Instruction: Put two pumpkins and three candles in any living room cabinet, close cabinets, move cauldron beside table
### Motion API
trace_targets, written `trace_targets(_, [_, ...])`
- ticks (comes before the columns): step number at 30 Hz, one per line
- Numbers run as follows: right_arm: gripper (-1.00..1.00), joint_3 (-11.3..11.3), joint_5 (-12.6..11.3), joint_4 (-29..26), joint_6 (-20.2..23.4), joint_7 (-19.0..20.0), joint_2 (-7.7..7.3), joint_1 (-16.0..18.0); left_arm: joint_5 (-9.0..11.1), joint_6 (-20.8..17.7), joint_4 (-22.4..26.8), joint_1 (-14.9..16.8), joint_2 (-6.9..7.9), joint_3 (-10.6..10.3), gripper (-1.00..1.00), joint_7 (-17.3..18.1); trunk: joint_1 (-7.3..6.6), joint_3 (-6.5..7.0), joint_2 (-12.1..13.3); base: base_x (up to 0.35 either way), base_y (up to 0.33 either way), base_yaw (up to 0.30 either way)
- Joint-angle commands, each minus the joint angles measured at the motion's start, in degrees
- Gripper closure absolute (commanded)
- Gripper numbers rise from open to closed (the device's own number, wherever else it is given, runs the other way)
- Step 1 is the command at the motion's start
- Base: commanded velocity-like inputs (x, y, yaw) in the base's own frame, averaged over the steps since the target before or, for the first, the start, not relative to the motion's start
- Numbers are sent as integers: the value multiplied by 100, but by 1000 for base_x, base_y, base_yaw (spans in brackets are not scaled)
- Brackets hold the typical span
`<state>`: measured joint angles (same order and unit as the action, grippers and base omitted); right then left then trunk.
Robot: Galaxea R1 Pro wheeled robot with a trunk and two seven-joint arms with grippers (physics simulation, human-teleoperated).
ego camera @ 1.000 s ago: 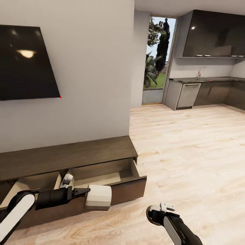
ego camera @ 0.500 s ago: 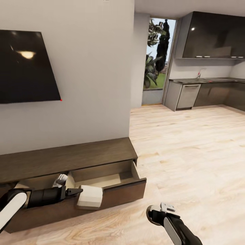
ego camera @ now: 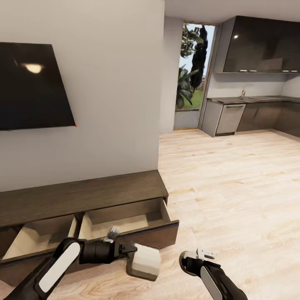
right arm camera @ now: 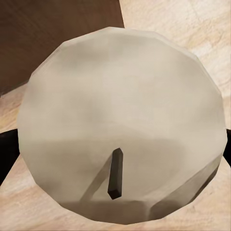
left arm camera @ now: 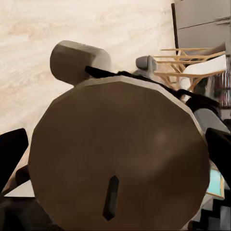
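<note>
Standing open on pale floorboards (ego camera: 233,183): cabinet (ego camera: 83,196) drawers, seemingly empty.

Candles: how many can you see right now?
2. One candle is held by the left gripper in front of the open cabinet; another candle fills the right wrist view. A third may be hidden.

A dark television (ego camera: 33,87) hangs on the wall; grey kitchen cupboards (ego camera: 258,43) stand beyond.

A big black TV (ego camera: 33,85) is hanging on the pale wall (ego camera: 112,91). Light wooden floor (ego camera: 233,183) is stretching back to a grey kitchen (ego camera: 254,112). Sunlight is coming through a tall window (ego camera: 193,62), where green plants are showing outside.
</note>
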<state>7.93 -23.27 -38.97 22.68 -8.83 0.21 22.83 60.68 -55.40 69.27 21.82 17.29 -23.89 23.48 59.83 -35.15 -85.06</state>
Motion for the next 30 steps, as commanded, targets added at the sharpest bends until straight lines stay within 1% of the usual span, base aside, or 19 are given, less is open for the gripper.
trace_targets(1, [100, 24, -63, -11, 17, -59, -4, 0, -10, 22, -162, 133, -50, -327, 100, 16, -23, 14, 38, 0, 0, 0])
trace_targets(2, [100, 24, -63, -9, 17, -59, -4, 1, -11, 31, -227, 189, -64, -466, 100, 10, -45, 32, 78, 0, 0, 0])
trace_targets(3, [100, 24, -63, -10, 17, -58, -4, 2, -11, 39, -284, 257, -45, -588, 100, 6, -67, 49, 119, 0, 0, 0])
trace_targets(6, [100, 24, -54, -7, 17, -61, -4, 2, -9, 44, -329, 343, 67, -672, 100, 5, -133, 103, 239, 0, 0, 0])
trace_targets(7, [100, 24, -46, -7, 17, -61, -4, 1, -73, 52, -355, 361, 91, -685, 100, -123, -155, 121, 279, 0, 0, 0])
trace_targets(8, [100, 24, -37, -6, 17, -62, -4, 1, -307, 88, -362, 373, 85, -679, 100, -503, -177, 139, 319, 0, 0, 0])
trace_targets(9, [100, 24, -30, -6, 17, -63, -4, 2, -607, 161, -357, 380, 13, -664, 100, -1059, -199, 157, 359, 0, 0, 0])
trace_targets(10, [100, 24, -29, -6, 17, -65, -4, 2, -940, 348, -351, 382, -287, -629, 100, -1955, -221, 175, 399, 0, 0, 0])
trace_targets(12, [100, 24, -40, -6, 17, -61, -4, 2, -1169, 628, -345, 351, -778, -576, 100, -2976, -265, 211, 480, 0, 0, 0])
trace_targets(13, [100, 24, -45, -6, 17, -59, -4, 2, -1231, 718, -365, 341, -961, -570, 100, -3406, -287, 229, 520, 0, 0, 0])
trace_targets(14, [100, 24, -50, -6, 17, -59, -4, 1, -1265, 778, -380, 333, -1087, -571, 100, -3740, -309, 247, 560, 0, 0, 0])
trace_targets(15, [100, 24, -53, -6, 17, -58, -4, 1, -1278, 816, -387, 328, -1167, -571, 100, -3982, -330, 265, 600, 0, 0, 0])
trace_targets(16, [100, 24, -54, -6, 17, -58, -4, 1, -1283, 829, -386, 327, -1195, -572, 100, -4067, -352, 283, 640, 0, 0, 0])
trace_targets(17, [100, 24, -54, -6, 17, -58, -4, 0, -1302, 864, -364, 322, -1246, -572, 100, -4272, -374, 301, 680, 0, 0, 0])
trace_targets(19, [100, 24, -49, -6, 17, -58, -4, 2, -1319, 874, -345, 318, -1261, -572, 100, -4366, -418, 337, 760, 0, 0, 0])
trace_targets(23, [100, 24, -18, -12, 13, -58, -4, 1, -1336, 879, -324, 321, -1266, -571, 100, -4448, -506, 409, 921, 0, 0, 0])
trace_targets(30, [100, 24, -11, -100, 16, -64, -4, 2, -1346, 868, -324, 322, -1246, -537, 100, -4458, -660, 534, 1201, 0, 0, 0])
